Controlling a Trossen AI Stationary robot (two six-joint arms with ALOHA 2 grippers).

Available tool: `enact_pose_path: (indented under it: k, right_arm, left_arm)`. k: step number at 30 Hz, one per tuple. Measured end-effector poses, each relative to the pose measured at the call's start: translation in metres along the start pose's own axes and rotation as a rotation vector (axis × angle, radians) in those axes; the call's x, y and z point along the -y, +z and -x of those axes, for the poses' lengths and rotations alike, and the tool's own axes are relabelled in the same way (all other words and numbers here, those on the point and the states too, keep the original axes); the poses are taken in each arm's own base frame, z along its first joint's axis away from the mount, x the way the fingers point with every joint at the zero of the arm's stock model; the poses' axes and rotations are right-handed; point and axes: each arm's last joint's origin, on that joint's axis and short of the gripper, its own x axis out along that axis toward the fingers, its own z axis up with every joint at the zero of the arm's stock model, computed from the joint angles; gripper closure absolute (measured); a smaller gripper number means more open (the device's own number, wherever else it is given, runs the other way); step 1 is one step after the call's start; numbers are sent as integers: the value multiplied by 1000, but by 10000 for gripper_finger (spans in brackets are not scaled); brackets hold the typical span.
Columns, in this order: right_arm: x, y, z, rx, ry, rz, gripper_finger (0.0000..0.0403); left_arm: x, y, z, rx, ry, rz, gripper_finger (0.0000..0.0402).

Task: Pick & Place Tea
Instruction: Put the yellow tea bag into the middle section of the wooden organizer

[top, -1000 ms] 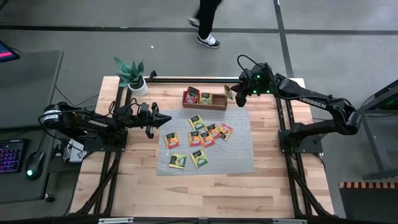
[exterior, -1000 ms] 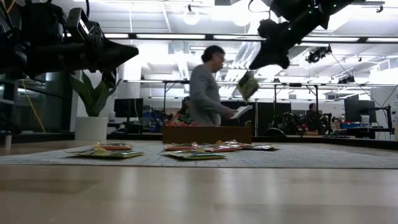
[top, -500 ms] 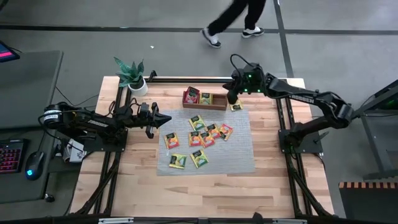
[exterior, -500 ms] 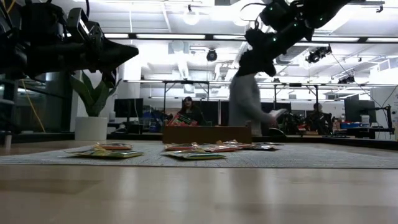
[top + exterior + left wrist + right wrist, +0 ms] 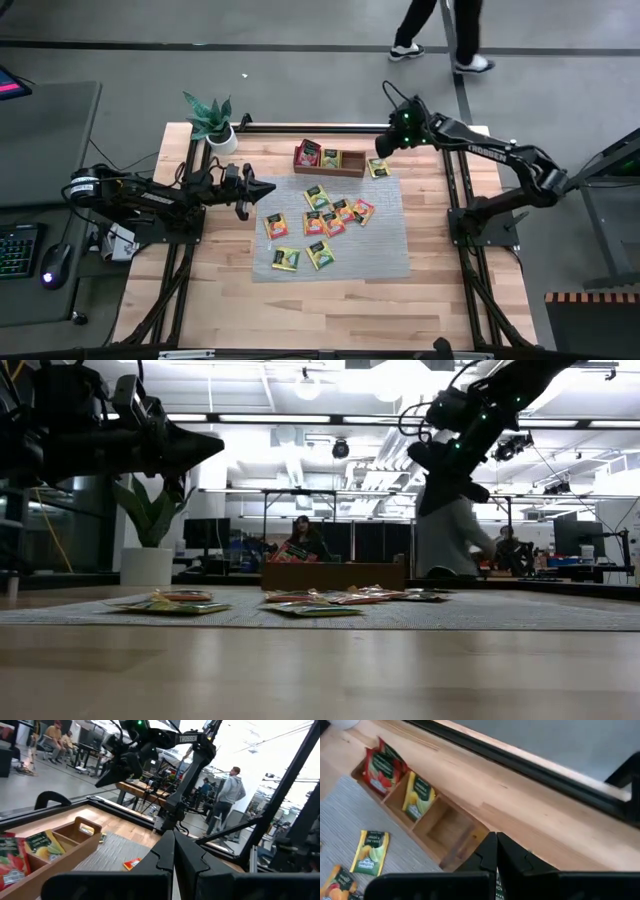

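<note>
Since a second ago, the right end effector (image 5: 381, 145) has let go of the green-yellow sachet (image 5: 378, 168) it carried. That sachet now lies flat on the tabletop, just beside the right end of the wooden tray (image 5: 330, 173) and outside it. It is square, so no long axis shows. Its edges sit slightly askew to the tray's, and which way its label points cannot be told.

The right end effector hangs above the tray's right end with its fingers together and nothing between them. The left end effector (image 5: 268, 190), fingers likewise pressed together, waits over the mat's left edge, pointing toward the middle.

Two tray compartments hold tea: red sachets (image 5: 308, 153) in the left one and a yellow-green sachet (image 5: 331, 158) in the middle one. The right compartment shows its wooden floor. Eight more sachets lie on the mat: a loose cluster of five at the centre (image 5: 328, 222), one to its left (image 5: 274, 226) and two nearer the front (image 5: 320, 254).

Bare mat stretches along the right side and front, with bare tabletop (image 5: 330, 310) beyond. One potted plant (image 5: 212, 120) stands at the back-left corner. A person (image 5: 440, 30) walks on the floor behind the tabletop.
</note>
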Motion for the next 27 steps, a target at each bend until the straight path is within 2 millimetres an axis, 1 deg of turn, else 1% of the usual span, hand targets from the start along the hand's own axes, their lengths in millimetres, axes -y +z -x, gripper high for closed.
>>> enact_pose_path:
  k: [2, 7, 10, 13, 15, 17, 19, 23, 27]
  right_arm:
    - [6, -1, -9, -47, 11, -28, 403]
    - [15, -13, -46, -204, 38, -58, 403]
    - [20, -20, -63, -272, 25, -96, 403]
    - [23, -25, -75, -313, 37, -101, 402]
    - [23, -27, -78, -331, 60, -73, 395]
    - [22, -27, -78, -334, 76, -40, 377]
    - [22, -27, -78, -326, 83, -15, 349]
    - [22, -26, -78, -323, 79, -1, 275]
    - [23, -26, -78, -312, 31, -32, 202]
  left_arm:
    - [0, 0, 0, 2, 5, 0, 402]
    - [0, 0, 0, 5, 3, 23, 402]
    - [0, 0, 0, 4, 0, 50, 402]
    - [0, 0, 0, 2, -2, 73, 402]
    - [0, 0, 0, 0, -5, 83, 402]
    - [1, 0, 0, -5, -15, 90, 402]
    - [1, 0, 0, -11, -23, 95, 402]
    - [1, -1, 0, -21, -40, 96, 402]
    - [1, -1, 0, -25, -49, 96, 402]
